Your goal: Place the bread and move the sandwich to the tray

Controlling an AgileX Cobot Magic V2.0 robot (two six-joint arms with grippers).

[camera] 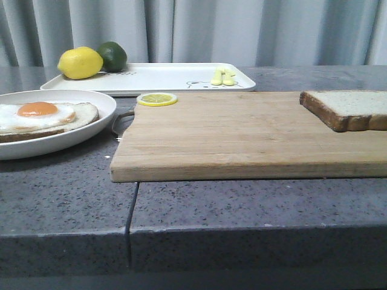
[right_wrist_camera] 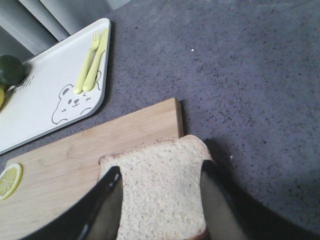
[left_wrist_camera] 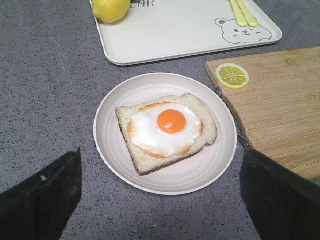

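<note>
Bread [right_wrist_camera: 160, 190] lies on the cutting board's [camera: 242, 136] right end, right gripper [right_wrist_camera: 160, 200] fingers spread in the air, not yet at it.
Left gripper [left_wrist_camera: 160, 200], fingers apart, hangs over the sandwich [left_wrist_camera: 167, 130] left of the board.

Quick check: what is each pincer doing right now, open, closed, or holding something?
Left pincer: open, empty, above the plate.
Right pincer: open, fingers in the air, not yet at the bread, not closed on it.
</note>
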